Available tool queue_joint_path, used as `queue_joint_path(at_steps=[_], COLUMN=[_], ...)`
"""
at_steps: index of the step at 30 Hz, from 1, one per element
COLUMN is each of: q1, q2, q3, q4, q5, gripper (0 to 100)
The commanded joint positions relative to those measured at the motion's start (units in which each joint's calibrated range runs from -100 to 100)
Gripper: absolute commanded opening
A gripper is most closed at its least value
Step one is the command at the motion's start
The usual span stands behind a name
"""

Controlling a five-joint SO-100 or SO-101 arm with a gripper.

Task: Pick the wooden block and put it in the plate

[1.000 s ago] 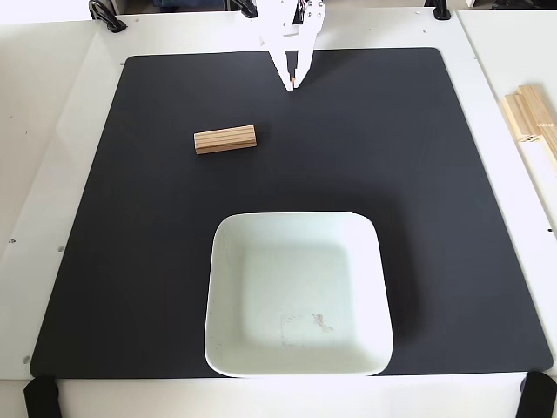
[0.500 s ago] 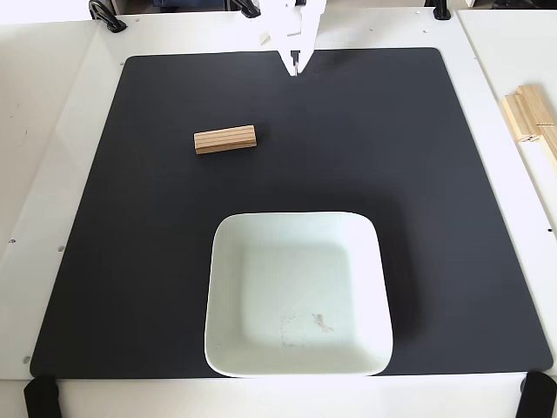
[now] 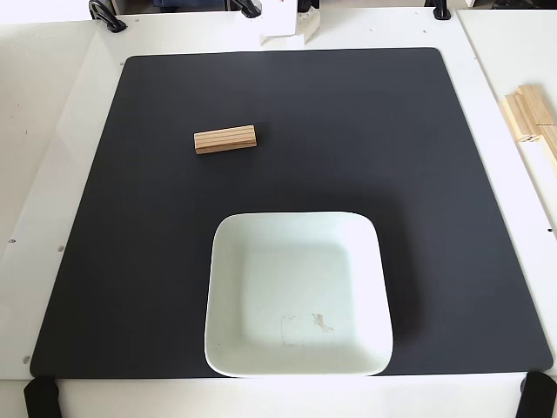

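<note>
The wooden block [image 3: 225,139], a small tan bar with lengthwise grooves, lies on the black mat [image 3: 365,131] in its upper left part. The white square plate [image 3: 226,261] sits on the mat's near middle, holding nothing, with a faint scuff on its base. Only a white piece of the gripper [image 3: 287,26] shows at the top edge of the fixed view, past the mat's far border and well away from block and plate. It blends with the white table, so its jaws cannot be made out.
A pile of pale wooden sticks [image 3: 531,122] lies on the white table at the right edge. Black clamps [image 3: 106,16] hold the table's far edge, and black straps [image 3: 39,396] sit at the near corners.
The gripper has pulled back from over the mat's far edge toward the top of the view, until only a small part shows. Block and plate have not moved.
</note>
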Motion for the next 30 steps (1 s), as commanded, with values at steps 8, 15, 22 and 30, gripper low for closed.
queue_joint_path(at_steps=[8,15,22,30], q1=[18.0,24.4,26.2,25.6], q2=[29.5,41.7,47.3,45.2], q3=[-30.4,-32.1,-27.5,-14.2], q4=[9.1,14.6,4.0,-5.5], q5=[-9.7,-14.0,-19.3,-16.1], gripper=[1,1,1,5])
